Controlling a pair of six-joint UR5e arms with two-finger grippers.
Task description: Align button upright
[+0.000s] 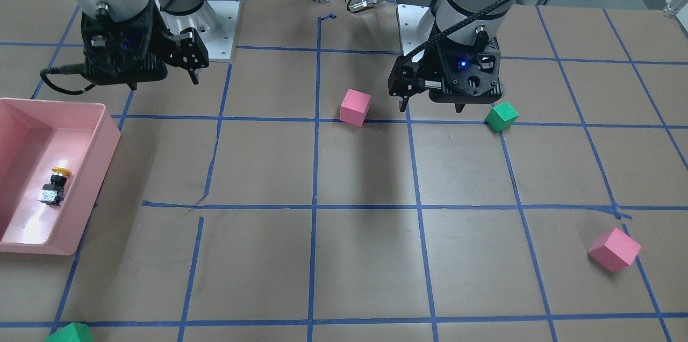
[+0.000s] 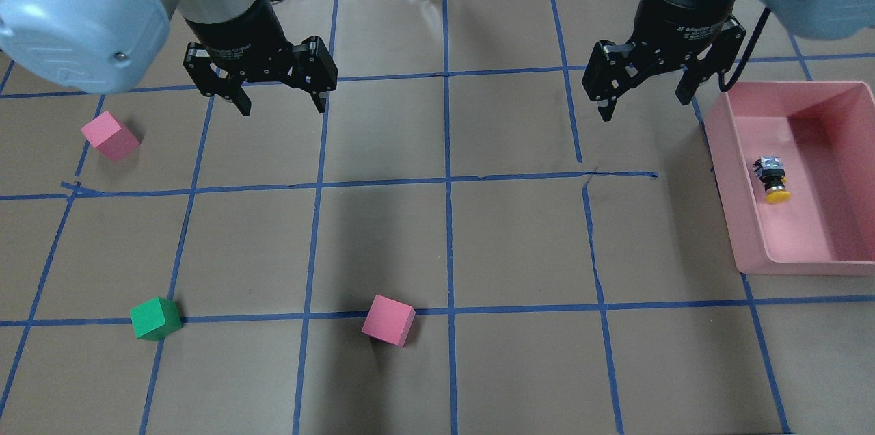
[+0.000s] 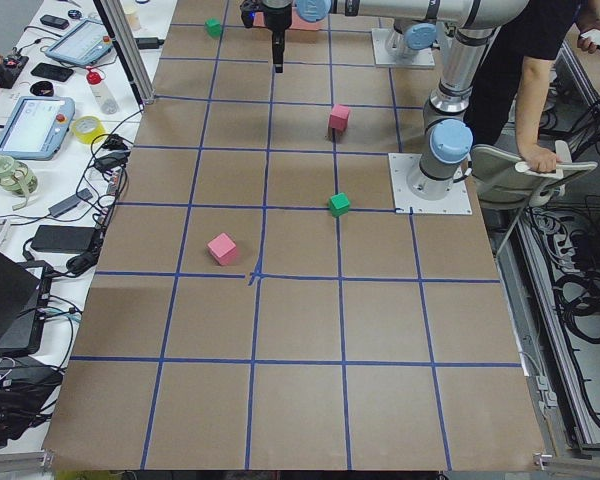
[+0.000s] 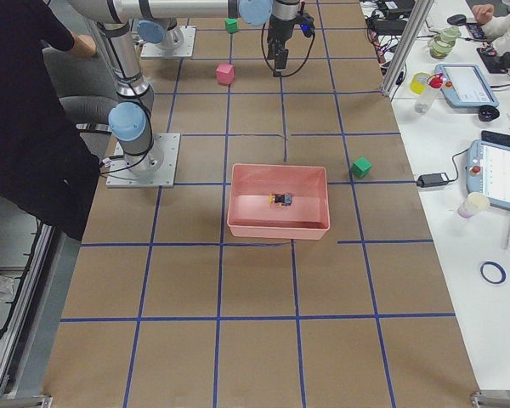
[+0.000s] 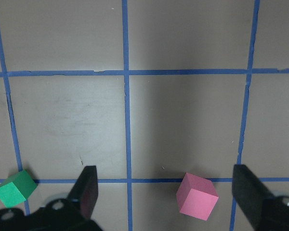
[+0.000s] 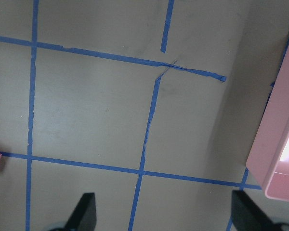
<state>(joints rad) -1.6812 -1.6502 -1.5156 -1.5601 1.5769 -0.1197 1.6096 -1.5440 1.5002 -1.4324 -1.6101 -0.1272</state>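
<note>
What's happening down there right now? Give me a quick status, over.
Left gripper open, empty, raised. Right gripper open, empty, near pink bin. Button on its side inside bin, not upright. Nothing covering it.

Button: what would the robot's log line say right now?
button: lying on side in pink bin | left gripper: open, empty | right gripper: open, empty | upright: not yet

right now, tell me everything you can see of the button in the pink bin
The button is a tiny push-button: round yellow cap, black neck, black boxy base with a whitish end, looking like plastic. It is not upright: it lies on its side on the floor of the pink bin, cap toward the robot's side of the table, clear of the walls. Only the bin floor touches it.
</note>
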